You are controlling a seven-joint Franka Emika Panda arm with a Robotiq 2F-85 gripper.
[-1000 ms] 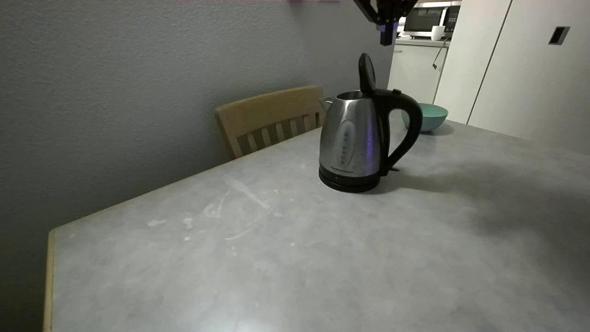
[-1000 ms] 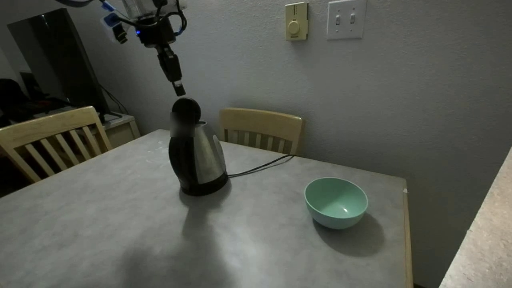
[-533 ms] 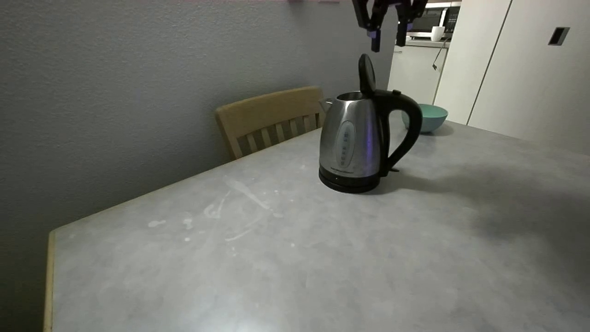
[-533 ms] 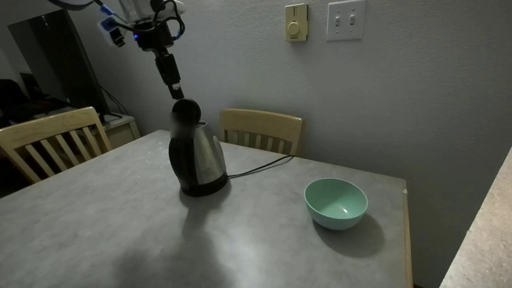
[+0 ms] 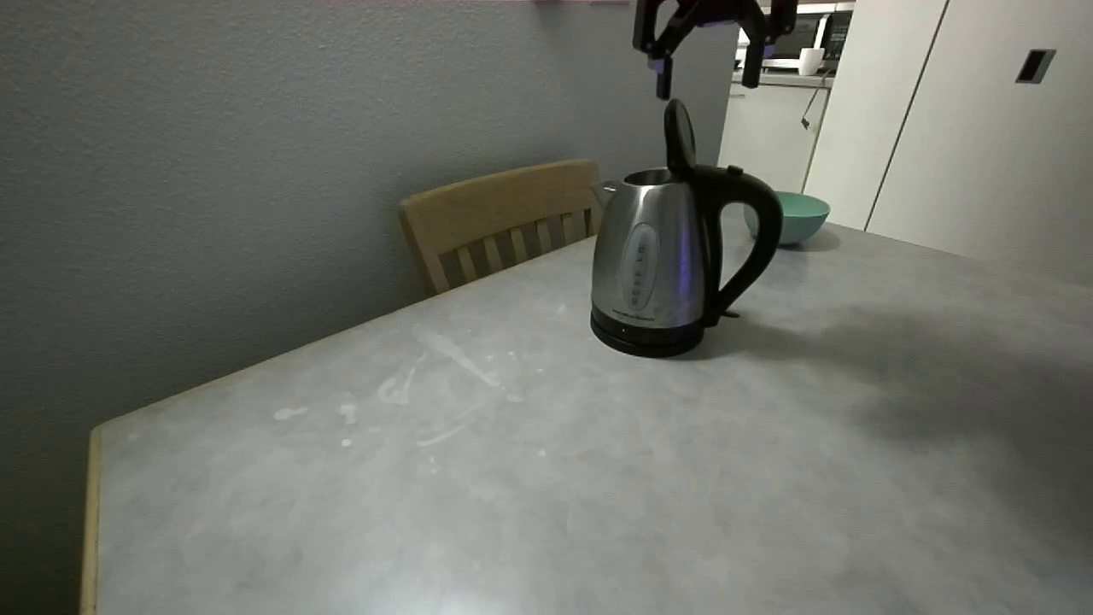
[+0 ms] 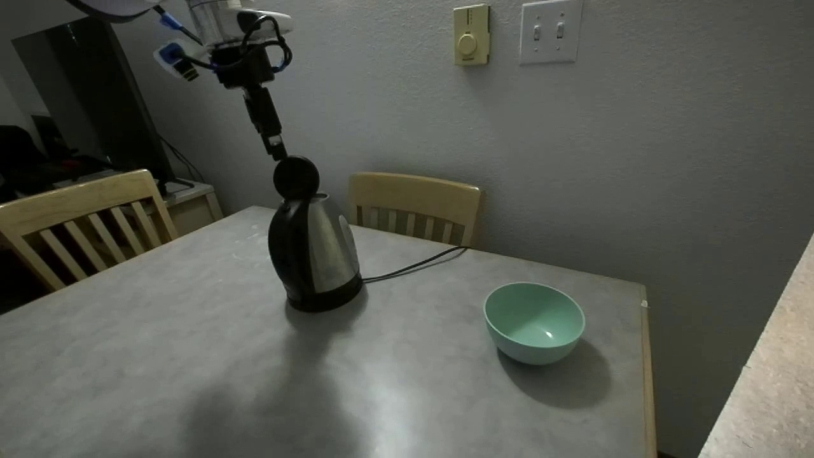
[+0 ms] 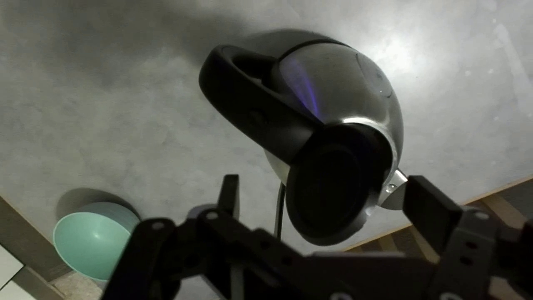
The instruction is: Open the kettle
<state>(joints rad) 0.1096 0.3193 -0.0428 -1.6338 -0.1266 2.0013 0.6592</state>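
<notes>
The brushed-steel kettle (image 5: 636,265) stands upright on its black base on the table. Its round black lid (image 5: 679,137) is raised, nearly vertical, and the mouth beneath it is uncovered. Just above the lid's top edge is my gripper (image 5: 707,84), jaws spread wide and holding nothing. In the wrist view the lid (image 7: 327,196) appears between the two spread fingers, clear of both. An exterior view shows the fingertips (image 6: 278,151) close to the lid's upper edge; I cannot tell whether they touch. The looped black handle (image 7: 258,108) points away from the spout (image 7: 393,189).
A mint-green bowl (image 6: 533,327) sits on the grey table (image 6: 413,394) some way from the kettle. A black cord (image 6: 413,267) runs from the kettle's base to the table edge. Wooden chairs, one with its backrest (image 5: 504,205) behind the kettle, border the table near the wall.
The jaws have spread from nearly together to wide apart. My gripper has dropped slightly toward the lid's top. Kettle, raised lid and bowl have stayed in place.
</notes>
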